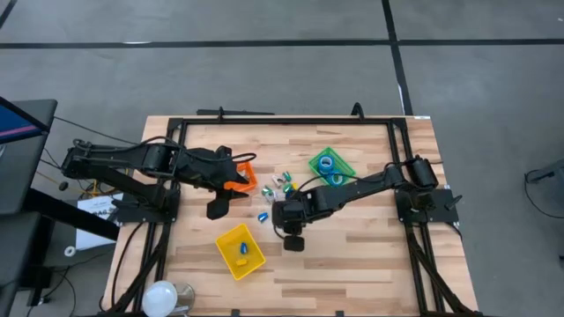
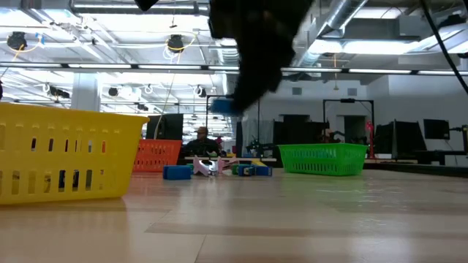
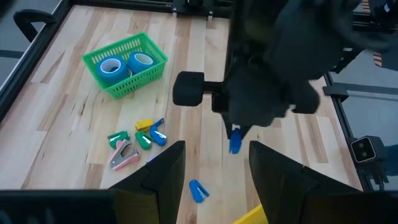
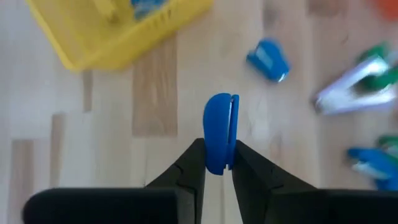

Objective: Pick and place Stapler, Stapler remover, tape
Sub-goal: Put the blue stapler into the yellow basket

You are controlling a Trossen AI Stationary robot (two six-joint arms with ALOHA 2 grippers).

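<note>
Two blue tape rolls (image 3: 112,68) already lie in the green bin (image 1: 342,165) at two o'clock, and a blue piece sits in the yellow bin (image 1: 255,263) at six. The right pincer (image 4: 215,163) is closed on a small blue stapler (image 4: 218,132), lifted above mid-tabletop (image 1: 352,255). Several small pieces (image 3: 135,141) wait at centre. The left pincer (image 3: 211,163) hangs open and empty near the orange bin (image 1: 248,176), at ten o'clock. Pale wood planks; a workshop lies beyond.

Pale planked wood on the table (image 1: 352,264), a soft sheen showing. The yellow bin (image 1: 240,251) and green bin (image 3: 124,65) look like slotted plastic. Glossy blue plastic stapler sits between matt black fingers (image 4: 189,163).
</note>
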